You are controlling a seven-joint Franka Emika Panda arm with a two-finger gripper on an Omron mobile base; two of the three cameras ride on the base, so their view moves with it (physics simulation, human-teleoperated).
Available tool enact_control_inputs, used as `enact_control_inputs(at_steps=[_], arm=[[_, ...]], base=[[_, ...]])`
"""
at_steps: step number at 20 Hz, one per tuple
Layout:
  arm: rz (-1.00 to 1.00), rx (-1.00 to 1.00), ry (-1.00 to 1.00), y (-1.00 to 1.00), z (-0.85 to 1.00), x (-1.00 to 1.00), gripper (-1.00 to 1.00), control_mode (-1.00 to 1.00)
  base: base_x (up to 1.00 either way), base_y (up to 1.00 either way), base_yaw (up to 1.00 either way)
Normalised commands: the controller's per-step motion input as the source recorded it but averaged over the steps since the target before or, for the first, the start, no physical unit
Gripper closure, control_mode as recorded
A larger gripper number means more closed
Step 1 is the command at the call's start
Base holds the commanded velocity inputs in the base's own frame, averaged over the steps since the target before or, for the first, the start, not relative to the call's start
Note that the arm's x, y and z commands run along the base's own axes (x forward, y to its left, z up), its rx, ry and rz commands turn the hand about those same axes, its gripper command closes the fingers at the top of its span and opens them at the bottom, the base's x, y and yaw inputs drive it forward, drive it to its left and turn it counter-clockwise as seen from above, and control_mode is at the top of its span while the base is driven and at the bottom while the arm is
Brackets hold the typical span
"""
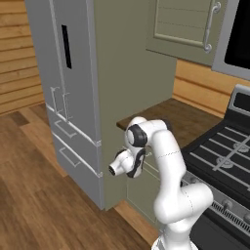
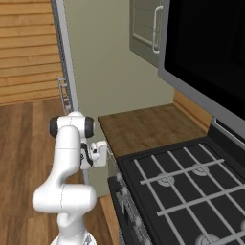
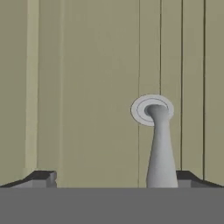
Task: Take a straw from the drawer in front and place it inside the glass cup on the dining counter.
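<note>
One drawer: sage-green flat front (image 3: 87, 87), seen close up in the hand view, crossed by thin vertical seams.
Drawer handle: one silver bar (image 3: 159, 148) on a round silver mount (image 3: 152, 109), running from the mount toward the bottom edge of the hand view.
Pincer: (image 3: 116, 177) two dark fingertips, spread wide apart, holding nothing; the handle bar lies between them, just beside the tip on the right side of the hand view.
Pincer position: low beside the sage-green cabinet under the bench, seen in the left base view (image 1: 113, 169).
Bench: one dark-brown wood-grain top (image 2: 143, 127) on a sage-green base, between the fridge and the stove.
Fridge: one grey unit (image 1: 66, 97) with two long-handled lower drawers.
Stove: one black cooktop (image 2: 191, 186) with grey grates.
Upper cabinet: one sage-green door (image 1: 188, 22) with a silver handle.
</note>
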Motion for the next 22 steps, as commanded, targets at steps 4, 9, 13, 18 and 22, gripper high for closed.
enact_control_inputs(at_steps=[4, 9, 13, 18, 22], arm=[[0.00, 0.00, 0.00, -0.08, 0.00, 0.31, -1.00, -1.00], [0.00, 0.00, 0.00, 0.00, 0.00, 0.39, 1.00, -1.00], [0.00, 0.00, -0.01, 0.01, 0.00, -0.07, 1.00, -1.00], [0.00, 0.00, -0.05, 0.26, 0.00, -0.69, 1.00, -1.00], [0.00, 0.00, -0.01, 0.65, 0.00, -0.87, 1.00, -1.00]], base=[[0.00, 0.00, 0.00], [0.00, 0.00, 0.00], [0.00, 0.00, 0.00], [0.00, 0.00, 0.00], [0.00, 0.00, 0.00]])
